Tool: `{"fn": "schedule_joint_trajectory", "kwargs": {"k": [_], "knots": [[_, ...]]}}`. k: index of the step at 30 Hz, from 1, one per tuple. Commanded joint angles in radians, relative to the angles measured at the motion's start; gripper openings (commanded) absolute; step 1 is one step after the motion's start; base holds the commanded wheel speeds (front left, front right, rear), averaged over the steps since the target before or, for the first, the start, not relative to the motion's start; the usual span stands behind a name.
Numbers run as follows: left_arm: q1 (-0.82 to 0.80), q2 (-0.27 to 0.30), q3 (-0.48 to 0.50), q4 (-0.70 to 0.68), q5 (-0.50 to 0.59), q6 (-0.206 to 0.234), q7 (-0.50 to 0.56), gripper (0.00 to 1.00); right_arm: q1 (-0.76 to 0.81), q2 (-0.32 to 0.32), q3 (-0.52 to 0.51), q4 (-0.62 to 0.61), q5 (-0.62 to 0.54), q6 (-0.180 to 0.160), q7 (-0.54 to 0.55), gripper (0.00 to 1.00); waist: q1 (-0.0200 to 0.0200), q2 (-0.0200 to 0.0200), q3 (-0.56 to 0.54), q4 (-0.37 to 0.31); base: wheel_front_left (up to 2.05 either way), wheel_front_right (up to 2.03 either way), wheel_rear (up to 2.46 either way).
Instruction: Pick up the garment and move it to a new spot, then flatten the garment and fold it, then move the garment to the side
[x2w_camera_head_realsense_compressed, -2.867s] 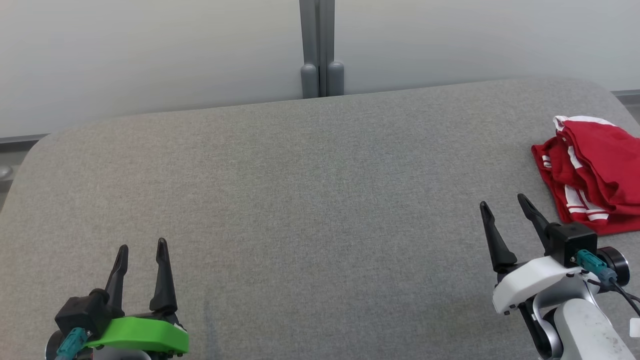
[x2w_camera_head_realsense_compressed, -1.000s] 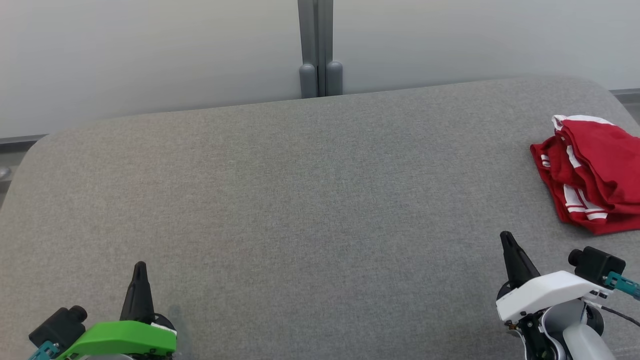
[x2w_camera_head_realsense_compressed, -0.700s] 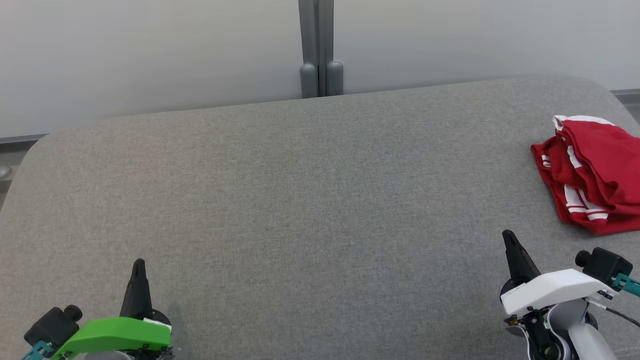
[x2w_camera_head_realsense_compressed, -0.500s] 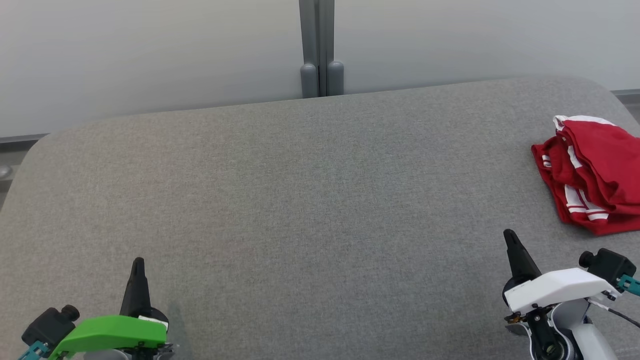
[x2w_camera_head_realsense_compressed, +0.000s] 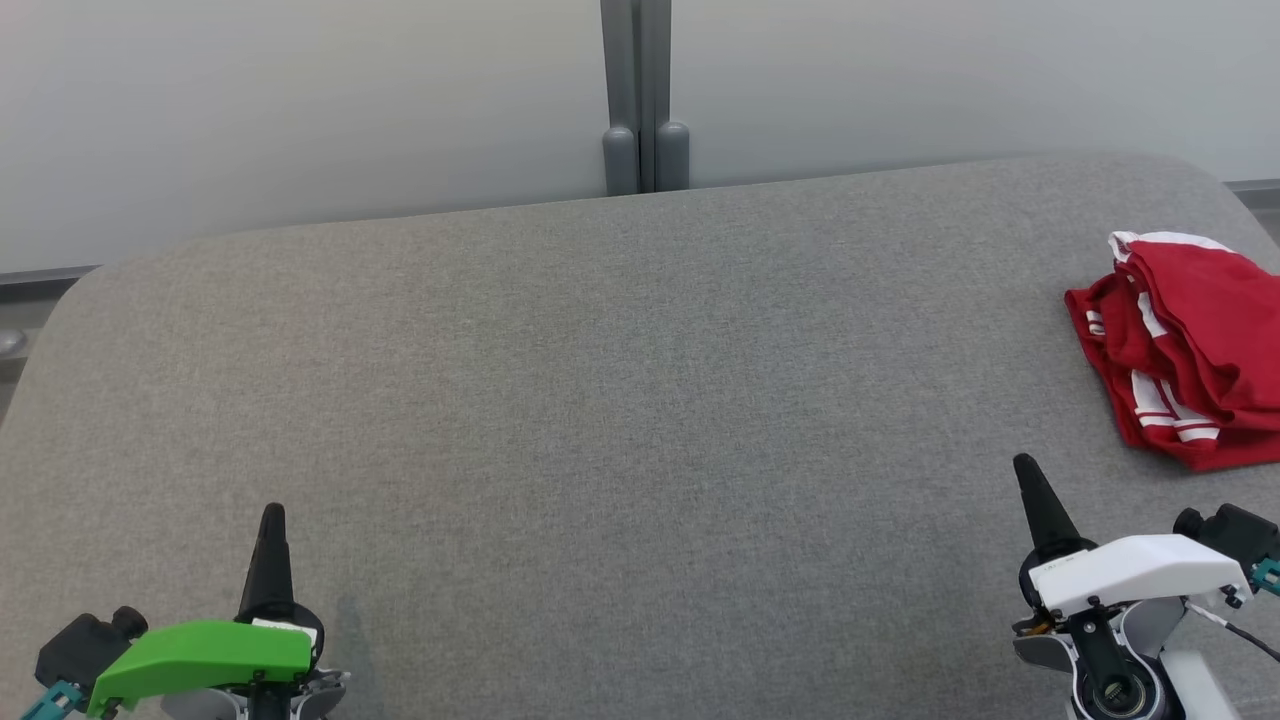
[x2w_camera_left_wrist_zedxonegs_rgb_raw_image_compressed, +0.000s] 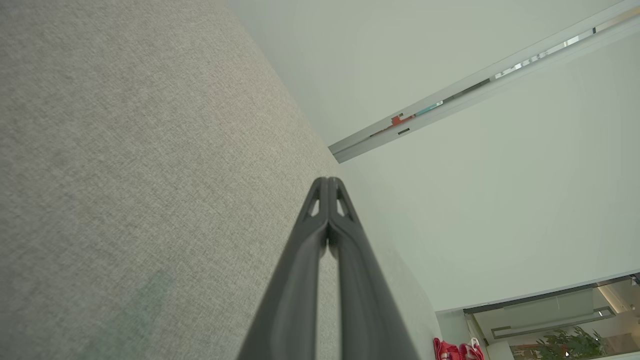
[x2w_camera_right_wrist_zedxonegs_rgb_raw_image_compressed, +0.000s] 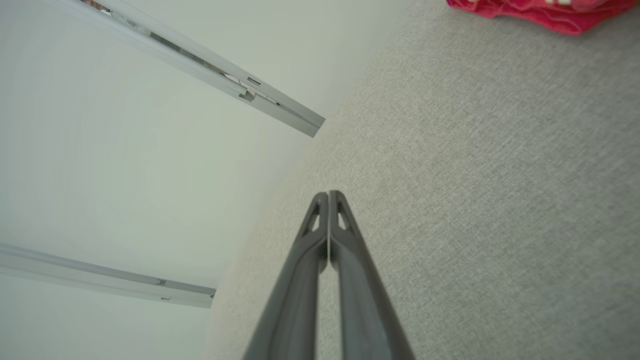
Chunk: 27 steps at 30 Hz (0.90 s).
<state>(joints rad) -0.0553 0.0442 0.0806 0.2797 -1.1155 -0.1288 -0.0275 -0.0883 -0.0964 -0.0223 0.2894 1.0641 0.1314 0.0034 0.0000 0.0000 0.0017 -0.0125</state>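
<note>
Fingers (x2w_camera_left_wrist_zedxonegs_rgb_raw_image_compressed: 295, 295) of the left gripper (x2w_camera_head_realsense_compressed: 271, 518) are pressing together on nothing, at the near left of the grey fabric tabletop (x2w_camera_head_realsense_compressed: 640, 400). Right gripper (x2w_camera_head_realsense_compressed: 1028, 472), near right, is likewise holding its tips together, empty. Red garment (x2w_camera_head_realsense_compressed: 1200, 330) with white stripes is lying bunched at the right edge, beyond the right gripper and apart from it. Bare fabric is stretching wide from both grippers to the rounded far edge, where a grey post (x2w_camera_head_realsense_compressed: 645, 100) is standing against the pale wall (x2w_camera_head_realsense_compressed: 300, 100).

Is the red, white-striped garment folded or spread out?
Folded, loosely: the red, white-striped garment lies in stacked layers near the grey fabric table's right edge.
</note>
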Motion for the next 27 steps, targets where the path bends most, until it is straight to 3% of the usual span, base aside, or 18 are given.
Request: {"fn": "schedule_joint_trajectory", "kwargs": {"k": [1, 27], "knots": [[-0.029, 0.007, 0.005, -0.013, -0.025, -0.002, 0.007, 0.00, -0.023, 0.001, -0.009, -0.014, 0.030, -0.001, 0.007, 0.00, 0.0000, 0.0000, 0.000, 0.000, 0.00, 0.00, 0.00], [-0.045, 0.008, 0.020, -0.025, -0.254, -0.002, 0.072, 0.00, -0.024, 0.023, -0.050, -0.031, 0.281, -0.001, 0.059, 0.00, 0.0000, 0.0000, 0.001, 0.005, 0.00, 0.00, 0.00]]}}
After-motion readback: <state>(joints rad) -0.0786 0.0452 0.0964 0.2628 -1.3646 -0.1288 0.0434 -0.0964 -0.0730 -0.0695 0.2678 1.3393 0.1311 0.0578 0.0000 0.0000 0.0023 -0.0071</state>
